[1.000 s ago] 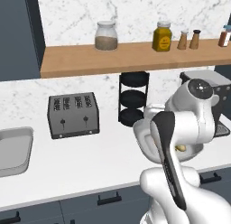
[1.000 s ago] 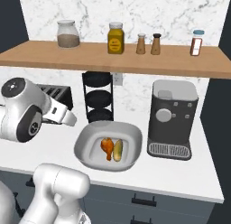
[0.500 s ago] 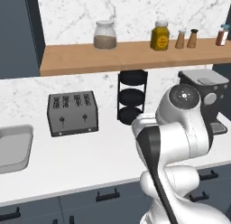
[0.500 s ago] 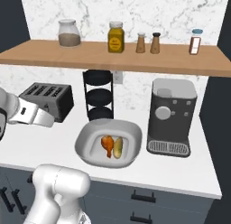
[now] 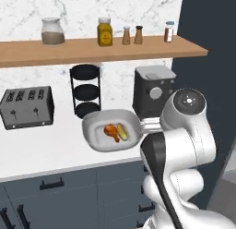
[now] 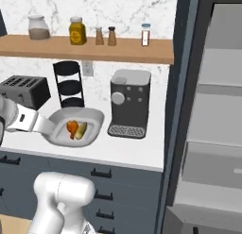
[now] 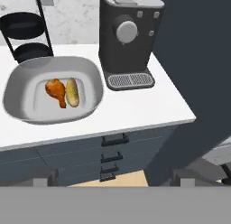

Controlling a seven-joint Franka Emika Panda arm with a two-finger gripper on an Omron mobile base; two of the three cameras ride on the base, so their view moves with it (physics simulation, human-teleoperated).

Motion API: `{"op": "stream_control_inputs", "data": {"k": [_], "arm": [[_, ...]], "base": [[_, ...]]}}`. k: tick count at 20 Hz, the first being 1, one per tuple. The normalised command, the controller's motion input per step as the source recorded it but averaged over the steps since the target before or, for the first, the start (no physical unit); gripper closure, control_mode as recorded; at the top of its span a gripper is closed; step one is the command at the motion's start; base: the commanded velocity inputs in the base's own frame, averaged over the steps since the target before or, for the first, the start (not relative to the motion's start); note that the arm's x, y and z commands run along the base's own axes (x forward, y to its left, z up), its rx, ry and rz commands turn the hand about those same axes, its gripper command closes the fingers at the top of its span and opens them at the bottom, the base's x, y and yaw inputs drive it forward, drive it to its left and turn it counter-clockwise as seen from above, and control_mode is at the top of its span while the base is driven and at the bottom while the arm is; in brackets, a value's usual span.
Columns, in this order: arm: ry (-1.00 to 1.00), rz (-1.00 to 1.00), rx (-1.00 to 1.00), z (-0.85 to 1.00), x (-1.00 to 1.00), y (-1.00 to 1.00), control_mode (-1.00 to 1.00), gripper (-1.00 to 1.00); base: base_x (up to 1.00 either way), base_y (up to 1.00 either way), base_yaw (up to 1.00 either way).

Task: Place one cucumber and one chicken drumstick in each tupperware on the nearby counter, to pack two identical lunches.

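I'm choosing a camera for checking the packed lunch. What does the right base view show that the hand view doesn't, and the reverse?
Right base view alone: the wooden shelf with its jars and shakers, the toaster, and the tall unit at the right. Hand view alone: a close view of the end effector with its jaws wide apart and holding nothing. Both: the tupperware holding a chicken drumstick beside a cucumber, the coffee machine, the black tiered rack and the counter.

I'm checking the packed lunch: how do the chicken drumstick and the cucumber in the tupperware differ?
Colour: the chicken drumstick is glossy orange-brown, the cucumber pale yellow-green. Shape: the chicken drumstick has a bulbous end tapering to a thin bone, while the cucumber is an even, rounded oblong. Pose: the chicken drumstick lies slanted, the cucumber nearly straight along it. Both lie side by side inside the same tupperware on the counter.
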Motion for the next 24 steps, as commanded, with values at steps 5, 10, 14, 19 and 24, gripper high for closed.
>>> {"op": "stream_control_inputs", "data": {"k": [5,10,14,19,24], "arm": [[0.0,0.0,0.0,0.0,0.0,0.0,1.0,-1.0],[0.0,0.0,0.0,0.0,0.0,0.0,1.0,-1.0],[0.0,0.0,0.0,0.0,0.0,0.0,1.0,-1.0],[0.0,0.0,0.0,0.0,0.0,0.0,1.0,-1.0],[0.0,0.0,0.0,0.0,0.0,0.0,1.0,-1.0]], "base": [[-1.0,-0.66,0.0],[-0.33,-0.72,-0.04],[0.21,-0.87,-0.05],[0.32,-0.75,-0.03],[0.16,-0.62,-0.03]]}}
